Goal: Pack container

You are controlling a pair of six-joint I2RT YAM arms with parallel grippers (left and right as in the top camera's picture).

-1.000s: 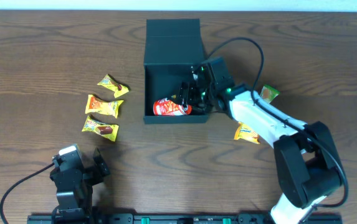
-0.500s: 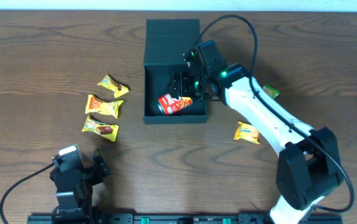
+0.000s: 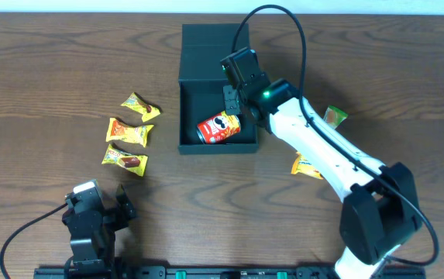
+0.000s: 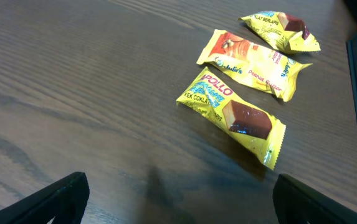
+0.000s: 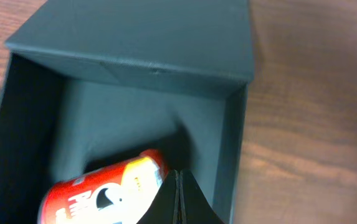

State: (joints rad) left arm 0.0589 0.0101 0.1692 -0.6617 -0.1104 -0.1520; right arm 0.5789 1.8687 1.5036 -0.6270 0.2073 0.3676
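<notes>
The container (image 3: 215,43) is a dark square box with its flap lid folded back, at the table's middle rear. A red can (image 3: 219,129) lies on its side inside, near the front wall. My right gripper (image 3: 231,99) hovers over the box's right half with its jaws pressed together and nothing between them. In the right wrist view the shut fingertips (image 5: 178,177) point down beside the can (image 5: 103,193), just inside the right wall of the container (image 5: 237,143). My left gripper (image 4: 181,205) stands open near the front left, apart from everything.
Three yellow snack packets (image 3: 140,107) (image 3: 129,132) (image 3: 125,160) lie left of the box; the nearest packet (image 4: 231,115) is ahead of the left gripper. A green packet (image 3: 335,116) and a yellow packet (image 3: 307,165) lie right of the box, beside the right arm.
My right gripper let go of the red can inside the box, drew back and up toward the lid, and shut empty. The can settled on its side. The left arm stayed still.
</notes>
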